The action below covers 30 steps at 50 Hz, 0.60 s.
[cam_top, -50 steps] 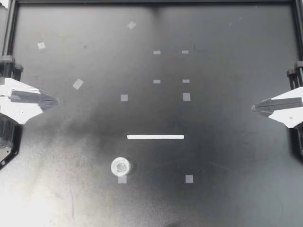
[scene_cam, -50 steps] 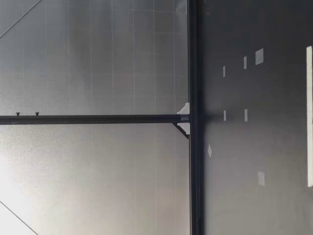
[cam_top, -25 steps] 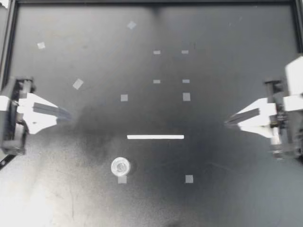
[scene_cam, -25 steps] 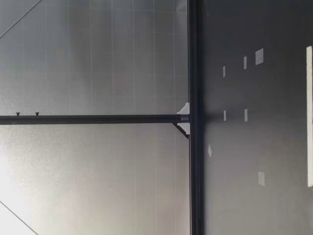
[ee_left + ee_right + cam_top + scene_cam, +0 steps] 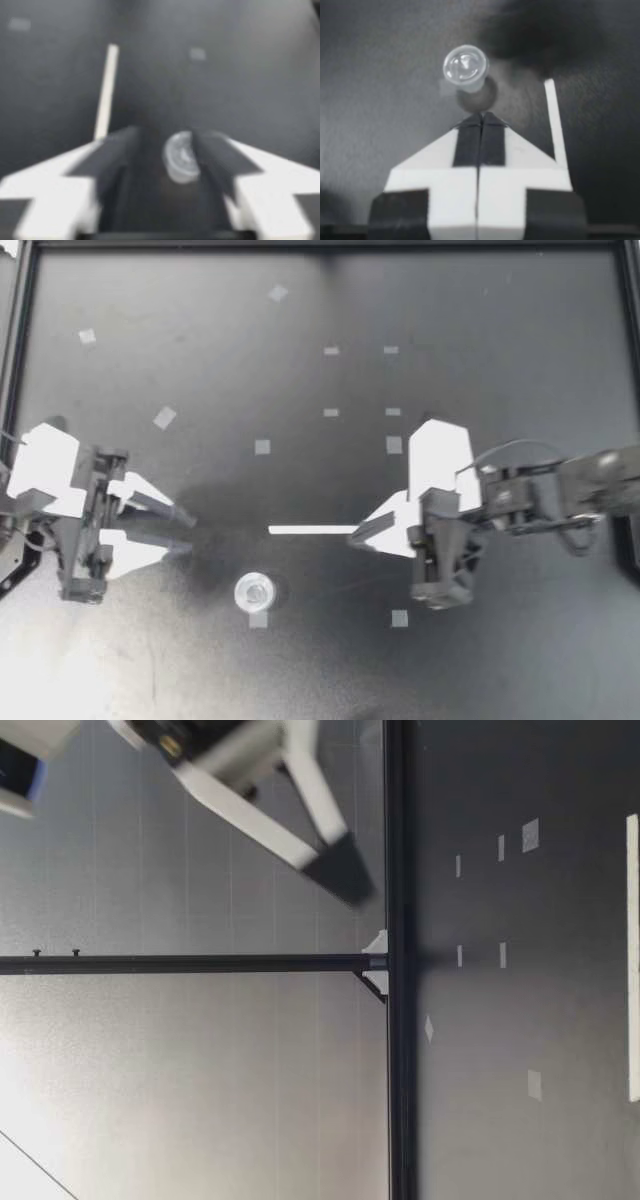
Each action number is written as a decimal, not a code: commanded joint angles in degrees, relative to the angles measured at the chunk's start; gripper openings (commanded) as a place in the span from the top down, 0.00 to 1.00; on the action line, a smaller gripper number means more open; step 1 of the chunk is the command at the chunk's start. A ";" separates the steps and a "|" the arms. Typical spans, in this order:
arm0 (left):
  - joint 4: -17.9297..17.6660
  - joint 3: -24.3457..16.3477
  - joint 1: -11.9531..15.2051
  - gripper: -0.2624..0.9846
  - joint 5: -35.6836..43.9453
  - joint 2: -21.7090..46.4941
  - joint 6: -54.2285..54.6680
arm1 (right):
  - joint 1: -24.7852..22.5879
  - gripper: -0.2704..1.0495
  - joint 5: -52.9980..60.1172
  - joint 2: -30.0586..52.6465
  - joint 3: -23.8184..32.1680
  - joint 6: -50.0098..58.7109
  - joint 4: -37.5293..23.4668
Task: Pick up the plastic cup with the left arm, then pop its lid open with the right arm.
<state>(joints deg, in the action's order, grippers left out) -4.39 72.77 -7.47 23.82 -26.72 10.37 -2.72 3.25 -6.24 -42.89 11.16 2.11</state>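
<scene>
A small clear round cup (image 5: 255, 592) stands on the black table (image 5: 500, 320), nearer the front than a white strip (image 5: 315, 530). My left gripper (image 5: 187, 530) is open, to the left of the cup and apart from it. In the left wrist view the cup (image 5: 181, 156) shows blurred ahead of the open left gripper (image 5: 167, 134), with the strip (image 5: 106, 92) beyond. My right gripper (image 5: 355, 536) is shut and empty, its tip over the strip's right end. The right wrist view has the right gripper (image 5: 481, 116) shut, the cup (image 5: 465, 67) ahead of it and the strip (image 5: 555, 125) beside it. A gripper (image 5: 345, 875) hangs above the table in the low view.
Several small pale tape squares mark the table, one (image 5: 258, 620) just in front of the cup and one (image 5: 400, 618) at the front right. A black frame rail (image 5: 320, 244) runs along the far edge. A dark post (image 5: 395, 1020) edges the table in the low view.
Both arms have swung in from the table's sides toward the middle. The left gripper has opened; the right gripper has stayed shut and now reaches the strip's right end.
</scene>
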 commanded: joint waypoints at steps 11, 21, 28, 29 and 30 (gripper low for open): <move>0.00 -2.90 -4.48 0.33 4.22 11.60 1.23 | -2.72 0.85 6.15 8.61 5.89 3.43 0.18; 0.00 -6.59 -7.29 0.33 4.39 22.24 1.14 | -4.57 0.85 9.40 15.38 9.14 8.44 0.00; -0.09 -8.79 -7.47 0.33 4.75 28.39 1.23 | -4.92 0.85 10.28 18.63 11.60 9.49 -0.09; 0.00 -8.96 -7.47 0.33 4.75 28.83 1.23 | -4.92 0.85 10.28 18.90 11.87 9.49 -0.18; -0.09 -9.14 -7.47 0.33 4.83 29.27 1.23 | -4.92 0.85 10.28 19.16 12.13 9.49 -0.09</move>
<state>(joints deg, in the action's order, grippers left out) -4.39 65.04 -14.68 27.95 1.85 11.51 -7.29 12.92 13.10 -32.87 20.57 2.11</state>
